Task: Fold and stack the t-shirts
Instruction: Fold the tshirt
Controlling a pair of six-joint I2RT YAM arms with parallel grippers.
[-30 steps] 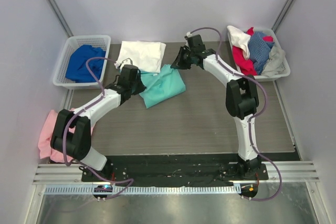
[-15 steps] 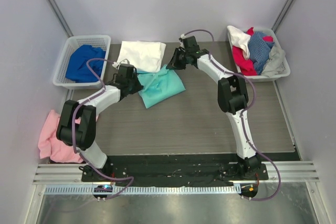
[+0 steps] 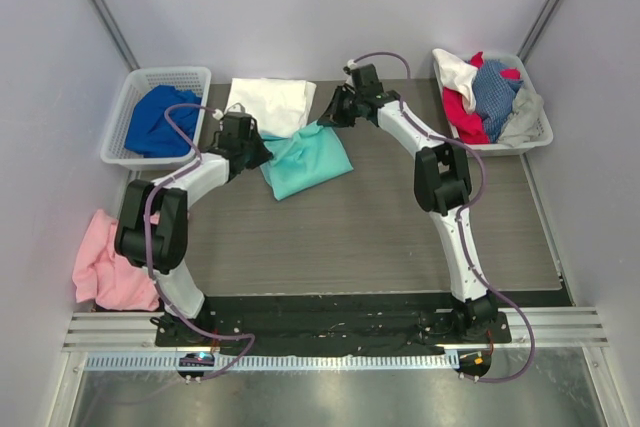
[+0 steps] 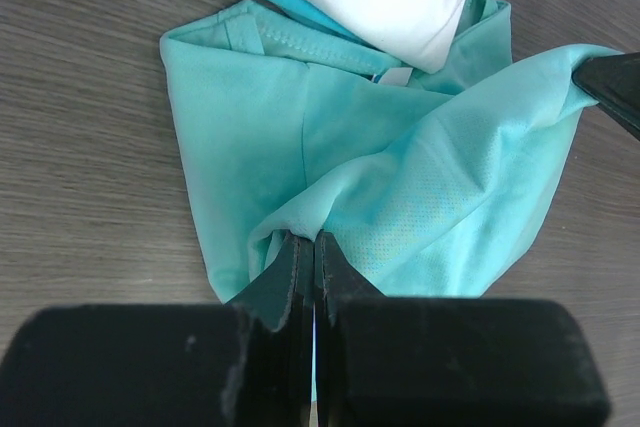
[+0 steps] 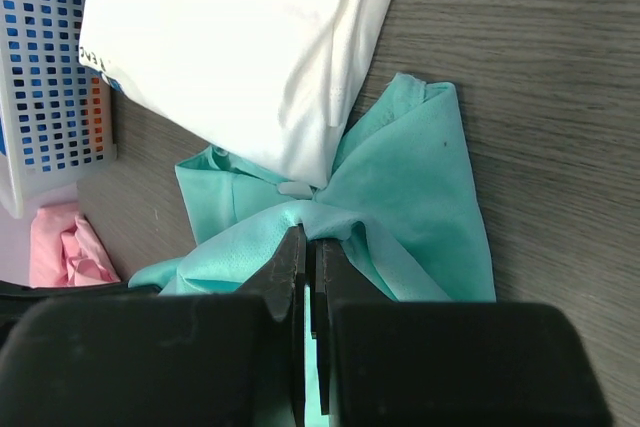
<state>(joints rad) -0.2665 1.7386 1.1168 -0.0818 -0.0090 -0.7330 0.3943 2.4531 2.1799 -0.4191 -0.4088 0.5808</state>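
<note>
The mint-green t-shirt (image 3: 305, 161) lies crumpled on the table, its far edge under the folded white t-shirt (image 3: 268, 105). My left gripper (image 3: 256, 151) is shut on the green shirt's left side; in the left wrist view the fabric (image 4: 400, 177) bunches at the closed jaws (image 4: 314, 239). My right gripper (image 3: 328, 119) is shut on the green shirt's far right part; in the right wrist view the green fabric (image 5: 420, 187) pinches at my gripper (image 5: 309, 237), below the white shirt (image 5: 250, 37).
A white basket (image 3: 126, 97) at the far left holds a royal blue shirt (image 3: 155, 119). A basket (image 3: 542, 127) at the far right holds red, white, blue and grey shirts. A pink cloth (image 3: 100, 267) lies off the table's left edge.
Both grippers have moved only slightly, still holding the green shirt. The left elbow has moved slightly right.
</note>
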